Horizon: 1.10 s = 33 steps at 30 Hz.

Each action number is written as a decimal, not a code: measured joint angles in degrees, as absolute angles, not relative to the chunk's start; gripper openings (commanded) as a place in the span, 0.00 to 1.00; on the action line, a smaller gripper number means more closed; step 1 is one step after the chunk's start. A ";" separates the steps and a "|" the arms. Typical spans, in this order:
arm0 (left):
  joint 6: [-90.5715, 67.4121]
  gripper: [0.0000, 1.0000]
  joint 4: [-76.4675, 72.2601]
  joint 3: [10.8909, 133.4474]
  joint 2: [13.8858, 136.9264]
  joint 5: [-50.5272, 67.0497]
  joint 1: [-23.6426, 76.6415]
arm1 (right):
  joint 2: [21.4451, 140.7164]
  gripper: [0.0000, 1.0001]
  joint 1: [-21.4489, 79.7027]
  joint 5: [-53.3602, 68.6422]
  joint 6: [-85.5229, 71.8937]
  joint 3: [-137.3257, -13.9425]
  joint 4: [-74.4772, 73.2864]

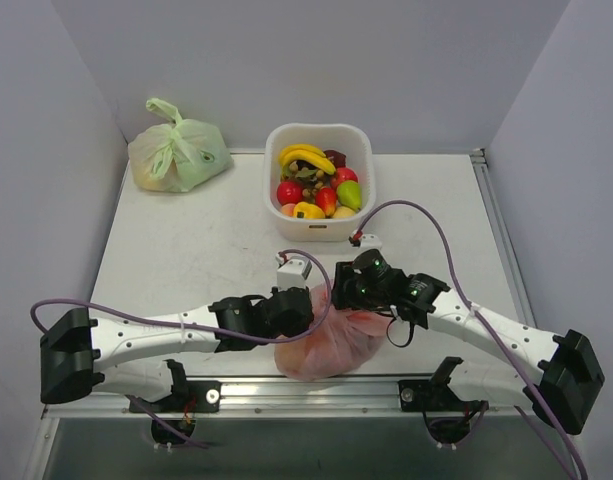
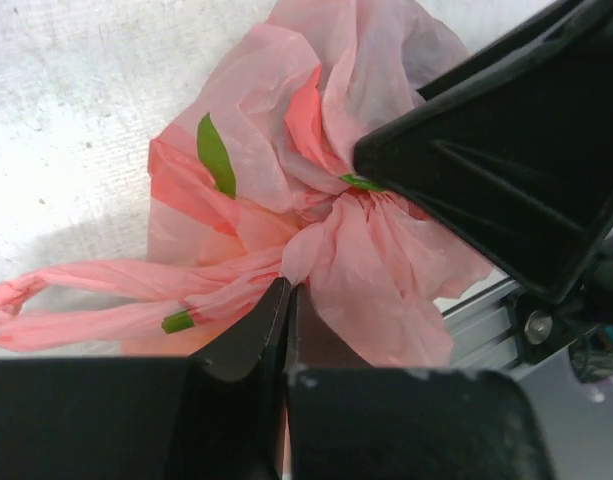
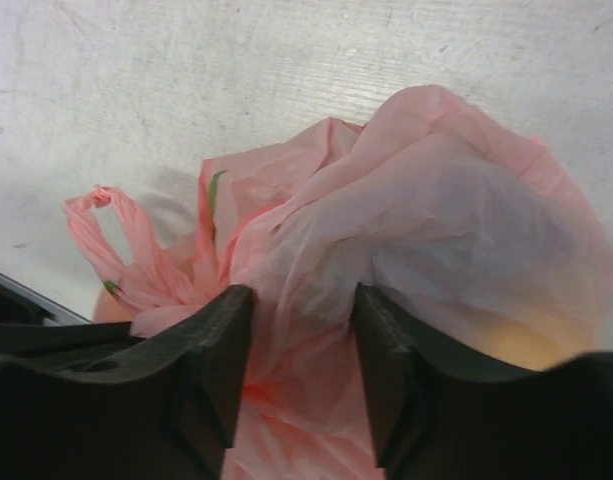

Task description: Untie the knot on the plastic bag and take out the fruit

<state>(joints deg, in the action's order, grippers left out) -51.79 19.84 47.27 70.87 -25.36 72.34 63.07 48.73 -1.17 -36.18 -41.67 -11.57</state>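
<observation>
The pink plastic bag [image 1: 331,345] lies near the table's front edge, between my two arms. Its knot [image 2: 326,215] is a bunched twist, with two thin handle loops [image 2: 86,295] trailing to the left. My left gripper [image 2: 288,285] is shut, pinching the pink plastic just below the knot. My right gripper [image 3: 301,300] reaches in from the other side. Its jaws stand apart around a gathered fold of the bag's top. A yellowish fruit [image 3: 531,345] shows dimly through the plastic; the other fruit is hidden.
A white basket [image 1: 319,128] full of toy fruit stands at the back centre. A tied pale green bag [image 1: 176,155] sits at the back left. The table's metal front rail [image 1: 306,385] runs just in front of the pink bag.
</observation>
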 measured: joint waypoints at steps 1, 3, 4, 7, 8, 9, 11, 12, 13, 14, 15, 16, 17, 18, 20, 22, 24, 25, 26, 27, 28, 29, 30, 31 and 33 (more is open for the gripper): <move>-51.37 0.00 19.84 47.27 71.24 -25.43 72.34 | 63.64 0.32 48.73 -0.75 -36.27 -41.67 -10.92; -51.22 0.00 19.88 47.27 71.61 -25.58 72.20 | 64.05 0.08 48.71 -0.27 -36.56 -41.67 -10.31; -51.00 0.00 19.90 47.27 71.61 -25.98 71.96 | 63.99 0.02 48.64 -0.38 -36.58 -41.65 -10.22; -49.54 0.00 20.29 47.27 70.87 -27.22 70.43 | 62.98 0.00 46.98 -0.71 -36.82 -41.58 -10.31; -48.75 0.00 20.51 47.27 70.22 -27.53 69.32 | 62.17 0.00 45.78 -0.95 -36.80 -41.45 -10.39; -47.92 0.00 20.86 47.22 69.32 -27.68 67.83 | 61.25 0.00 44.47 -1.21 -36.80 -41.28 -10.50; -46.02 0.00 21.26 47.05 66.63 -28.03 63.94 | 58.39 0.00 40.36 -1.61 -36.69 -41.01 -11.40; -44.91 0.00 21.58 46.83 64.90 -28.18 61.63 | 56.69 0.00 37.91 -2.26 -36.62 -40.97 -12.14; -43.79 0.00 22.00 46.54 62.98 -28.34 59.09 | 54.83 0.00 35.66 -3.01 -36.56 -40.97 -12.84; -42.28 0.00 22.74 46.33 60.71 -28.56 56.05 | 52.60 0.00 33.04 -3.92 -36.40 -40.97 -14.02; -41.01 0.00 23.53 46.26 59.00 -28.80 53.21 | 50.74 0.00 31.00 -4.47 -36.34 -40.97 -15.14; -39.79 0.00 24.18 46.19 57.39 -28.93 50.59 | 49.08 0.00 29.52 -4.89 -36.18 -40.99 -16.16; -38.61 0.00 24.84 46.19 56.03 -29.02 48.03 | 47.72 0.00 28.27 -5.19 -36.12 -41.10 -17.28; -37.69 0.00 25.50 46.19 54.96 -29.21 45.82 | 46.72 0.00 27.33 -5.34 -35.99 -41.28 -18.48; -35.81 0.00 26.76 46.19 53.60 -29.17 41.95 | 45.60 0.00 26.85 -5.10 -35.79 -41.63 -20.16; -34.24 0.00 27.66 46.19 53.25 -29.12 39.48 | 45.43 0.00 26.83 -3.73 -35.44 -41.93 -21.34; -32.86 0.04 28.32 46.19 53.30 -28.62 38.35 | 45.63 0.19 26.83 -1.76 -34.57 -42.19 -22.26; -32.16 0.12 28.53 46.19 53.30 -28.05 38.11 | 45.82 0.28 26.87 -0.67 -34.28 -42.46 -22.79; -31.18 0.30 28.75 46.19 53.15 -27.38 38.09 | 46.02 0.45 26.96 0.01 -33.30 -42.85 -23.44; -30.41 0.41 28.95 46.13 52.88 -26.48 38.09 | 46.19 0.54 27.16 0.86 -32.49 -43.40 -24.14; -30.02 0.51 28.97 45.98 52.36 -25.50 38.06 | 46.41 0.62 27.53 1.45 -31.29 -44.21 -24.86; -29.61 0.63 28.95 45.74 51.55 -24.53 38.06 | 46.57 0.69 28.10 2.02 -30.17 -45.17 -25.41; -29.26 0.80 29.02 45.43 50.46 -23.38 38.06 | 46.72 0.78 29.10 2.55 -28.97 -46.46 -25.87; -28.80 0.87 29.21 45.21 49.19 -22.31 38.06 | 46.81 0.83 30.20 2.68 -28.08 -47.66 -26.22; -28.97 0.94 29.43 45.12 46.57 -20.16 38.06 | 47.20 0.90 32.91 2.79 -25.87 -50.65 -26.94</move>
<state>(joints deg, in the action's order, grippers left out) -28.97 29.43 45.12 46.57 -20.16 38.06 47.20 32.91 2.79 -25.87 -50.65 -26.94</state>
